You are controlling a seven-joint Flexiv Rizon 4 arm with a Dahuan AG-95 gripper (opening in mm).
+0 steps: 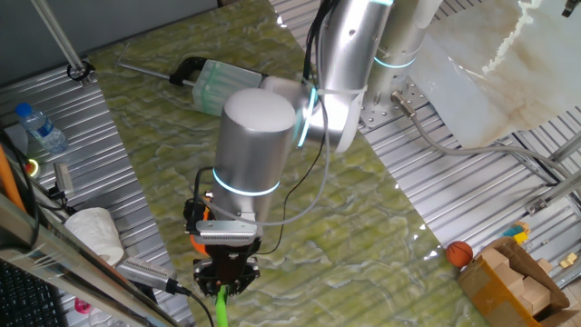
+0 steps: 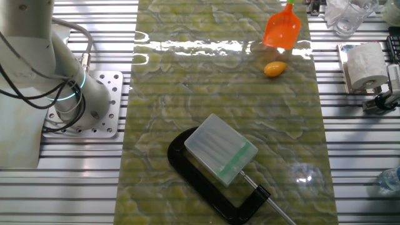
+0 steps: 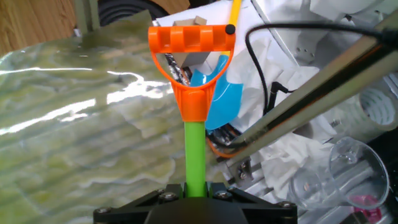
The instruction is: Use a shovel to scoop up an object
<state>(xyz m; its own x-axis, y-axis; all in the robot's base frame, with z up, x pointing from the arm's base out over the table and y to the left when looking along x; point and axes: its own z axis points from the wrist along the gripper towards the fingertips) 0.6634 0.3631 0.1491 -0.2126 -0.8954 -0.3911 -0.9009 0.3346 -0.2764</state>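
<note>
My gripper hangs over the near edge of the green mat and is shut on the shovel's bright green shaft. In the hand view the gripper clamps the shaft below the orange D-shaped end. The other fixed view shows the shovel's orange blade at the far end of the mat, tilted down. The small yellow-orange oval object lies on the mat just in front of the blade's edge, a little apart from it. The gripper itself is out of that view.
A black C-clamp holding a translucent box lies mid-mat and also shows in one fixed view. A paper roll and glassware stand beside the mat. An orange-brown ball and wooden blocks lie off the mat. A blue scoop is behind the handle.
</note>
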